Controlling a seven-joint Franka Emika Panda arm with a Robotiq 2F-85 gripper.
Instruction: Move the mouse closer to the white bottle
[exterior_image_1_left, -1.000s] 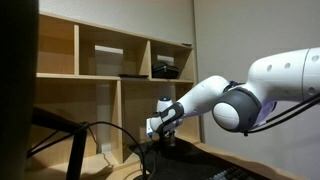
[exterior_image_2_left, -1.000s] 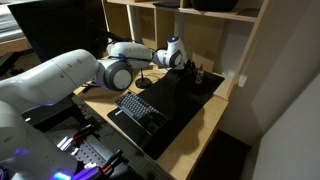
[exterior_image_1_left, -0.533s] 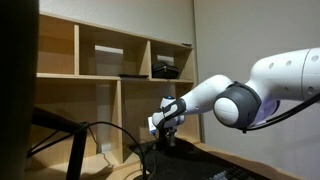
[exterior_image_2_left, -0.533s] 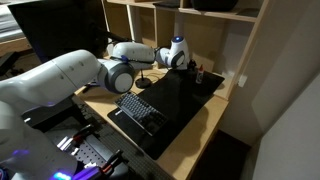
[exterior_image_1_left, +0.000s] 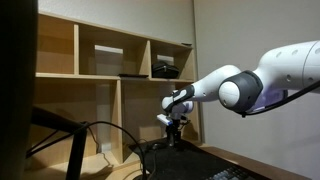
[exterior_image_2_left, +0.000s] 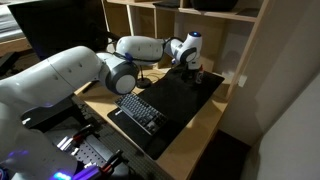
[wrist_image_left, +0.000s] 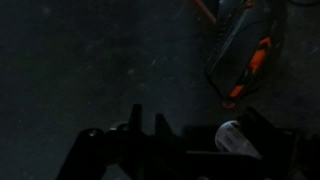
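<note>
**Spotter:** Where is the arm?

**Operator:** I have the gripper (exterior_image_2_left: 190, 69) hanging over the far end of the black desk mat (exterior_image_2_left: 180, 102), the end that meets the wooden shelf unit (exterior_image_2_left: 150, 18). In an exterior view it points straight down (exterior_image_1_left: 176, 128), close above the mat.

**Spotter:** And the mouse?

**Operator:** The mouse (wrist_image_left: 238, 60) lies on that same far end of the mat. It is black with orange trim. My wrist view shows it apart from the fingers, with nothing touching it. A thin red line (wrist_image_left: 205, 10) runs off the mat's surface beside it. In the second exterior view I can't pick the mouse out, because the wrist covers that part of the mat.

**Spotter:** Is the pincer open?

**Operator:** Yes, it's fully open. The wrist view is very dark. The fingers (wrist_image_left: 135, 125) are only black shapes above the mat, with a wide gap between them. Nothing is held between them, not the mouse either.

**Spotter:** The white bottle?

**Operator:** A small pale shape (wrist_image_left: 230, 137), rounded, stands on the mat near the mouse and just beside the gripper's dark body. I can't say whether that is the white bottle.

**Spotter:** Anything else on the mat?

**Operator:** The keyboard (exterior_image_2_left: 140, 110) lies on the mat's near end, well apart from the gripper.
</note>
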